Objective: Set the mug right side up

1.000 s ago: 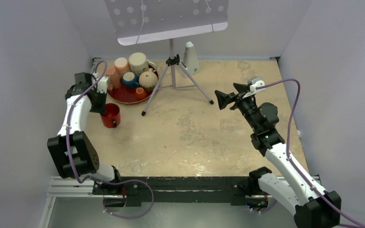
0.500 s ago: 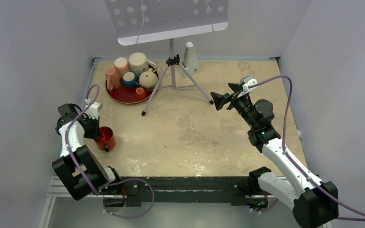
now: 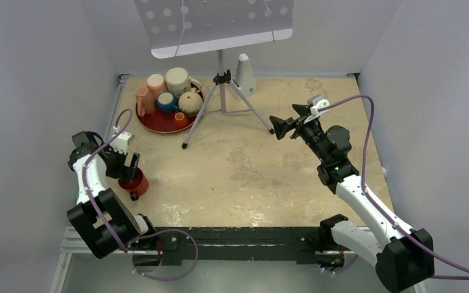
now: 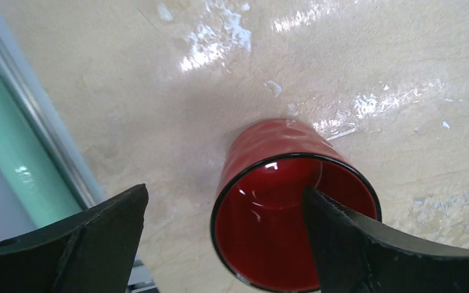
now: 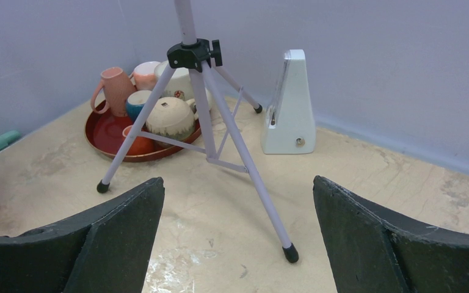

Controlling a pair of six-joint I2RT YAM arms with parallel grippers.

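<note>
left gripper (image 4: 225,190) opened, red mug (image 4: 281,244) released upright

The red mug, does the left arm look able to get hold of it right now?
Probably yes. The left gripper hangs right at the red mug, fingers open, one over its mouth, one outside; nothing lies between.
</note>
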